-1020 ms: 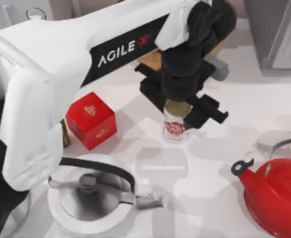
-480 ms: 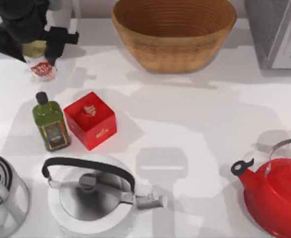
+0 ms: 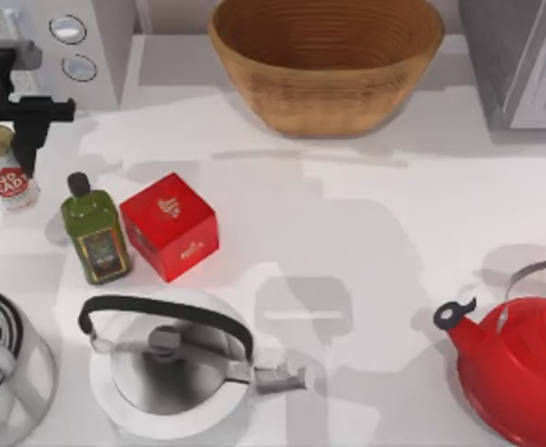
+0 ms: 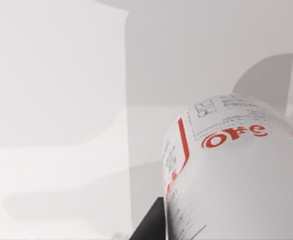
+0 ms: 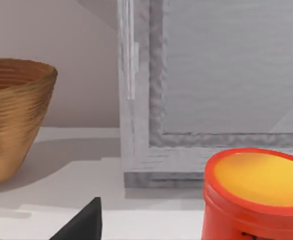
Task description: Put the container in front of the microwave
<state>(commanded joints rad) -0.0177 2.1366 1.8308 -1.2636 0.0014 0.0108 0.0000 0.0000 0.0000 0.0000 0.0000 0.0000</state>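
The container [image 3: 3, 174], a small white can with a red label and tan top, stands at the table's far left. It is just in front of the light grey microwave [image 3: 96, 47] with its two round dials. My left gripper [image 3: 7, 140] hangs over the can, one black finger [image 3: 26, 140] against its right side. In the left wrist view the container [image 4: 236, 170] is very close, with a dark finger [image 4: 151, 225] touching it. The gripper looks shut on the container. My right arm is parked, and one dark finger [image 5: 81, 222] shows in its wrist view.
A green oil bottle [image 3: 94, 233] and a red cube box [image 3: 170, 225] stand right of the can. A white kettle [image 3: 170, 368] is in front, a red kettle [image 3: 520, 368] at the right, a woven basket [image 3: 324, 56] at the back, and a darker grey appliance [image 3: 525, 60] back right.
My left gripper carried the container from the table's middle to the back left, then forward and left. The can now stands upright in front of the microwave.
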